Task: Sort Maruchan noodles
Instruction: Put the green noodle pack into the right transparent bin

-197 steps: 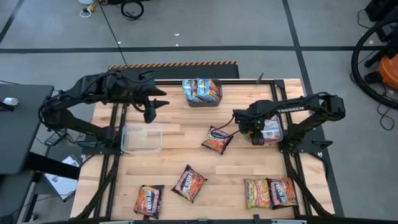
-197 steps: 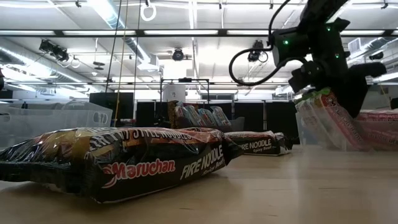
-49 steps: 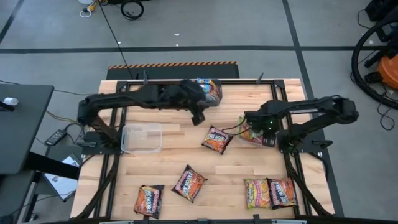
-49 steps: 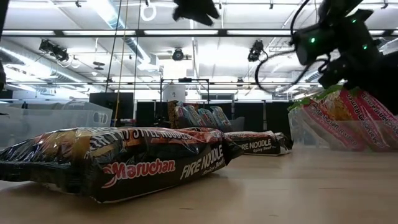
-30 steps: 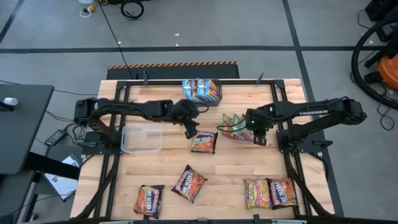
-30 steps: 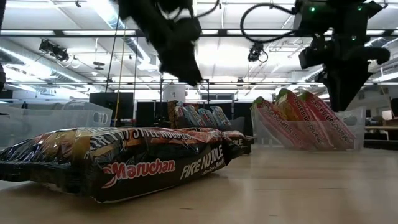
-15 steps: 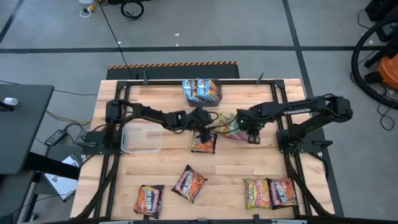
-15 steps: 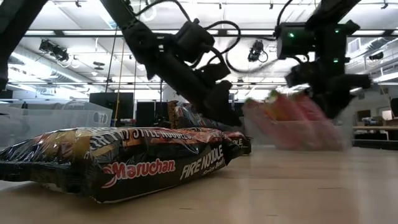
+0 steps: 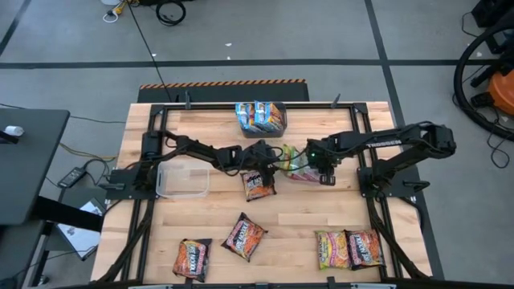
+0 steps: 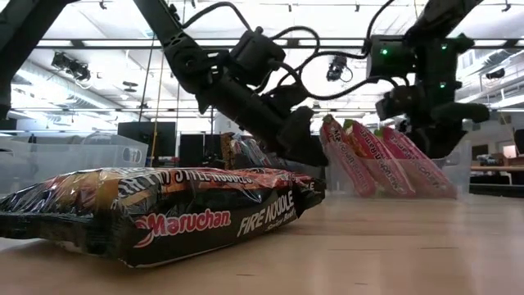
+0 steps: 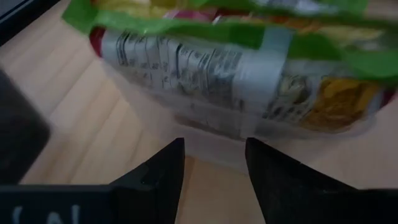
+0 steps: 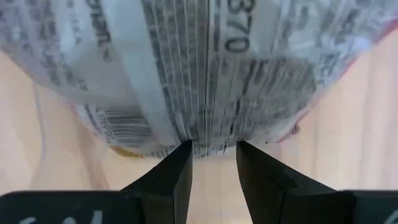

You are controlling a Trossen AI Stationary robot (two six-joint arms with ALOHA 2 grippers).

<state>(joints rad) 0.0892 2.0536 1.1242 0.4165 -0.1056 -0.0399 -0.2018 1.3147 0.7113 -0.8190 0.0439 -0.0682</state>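
You can read "Maruchan" and "FIRE NOODLE" on the front edge of the dark packet (image 10: 164, 215) lying nearest the low camera on the tabletop. In the right wrist view, "370" is legible on the back panel of the packet (image 12: 205, 68) directly ahead, with a barcode below it. The nutrition panel on the green-edged packet (image 11: 205, 68) is too blurred for you to read.

- The flat black-and-orange plastic noodle packet (image 10: 155, 213) is showing white "Maruchan" lettering.
- The green-edged packets in the clear plastic tub (image 9: 295, 163) are showing pink-red faces.
- The pale wooden plank tabletop (image 9: 217, 213) is showing light stripes.
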